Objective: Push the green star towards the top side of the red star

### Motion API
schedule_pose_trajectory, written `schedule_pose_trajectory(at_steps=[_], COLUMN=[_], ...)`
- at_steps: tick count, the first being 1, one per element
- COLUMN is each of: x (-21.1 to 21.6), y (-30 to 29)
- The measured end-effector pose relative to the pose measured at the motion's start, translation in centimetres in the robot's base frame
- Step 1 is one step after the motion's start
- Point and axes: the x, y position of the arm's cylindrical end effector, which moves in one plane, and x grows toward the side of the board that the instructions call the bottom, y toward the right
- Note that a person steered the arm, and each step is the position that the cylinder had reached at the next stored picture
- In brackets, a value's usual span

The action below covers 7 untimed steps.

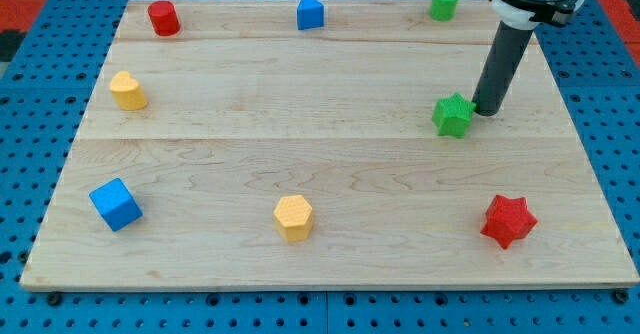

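Red star [508, 221] is sitting lower right on the bench [300, 144], well below the green star [453, 115]. No gripper is fitted; my tip [486, 110] is touching the green star's upper-right side, apparently for shoving it down-left. Stars show no long axis.

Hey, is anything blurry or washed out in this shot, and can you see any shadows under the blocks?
Camera view: sharp throughout, no motion blur on the rod; my tip sits against the green star on its right. Lighting is even and soft, with faint shadows beside the red star and blue cube. No strong glare on the wooden board.
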Motion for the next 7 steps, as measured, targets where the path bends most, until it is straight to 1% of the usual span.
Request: schedule_pose_trajectory(at_steps=[1,2,3,4,5,6,7], x=[-4.3,-2.7,1.2,4.1,1.7,0.8,4.7], y=[-1.4,-3.5,-3.8,-3.4,-5.6,-9.0,-8.2])
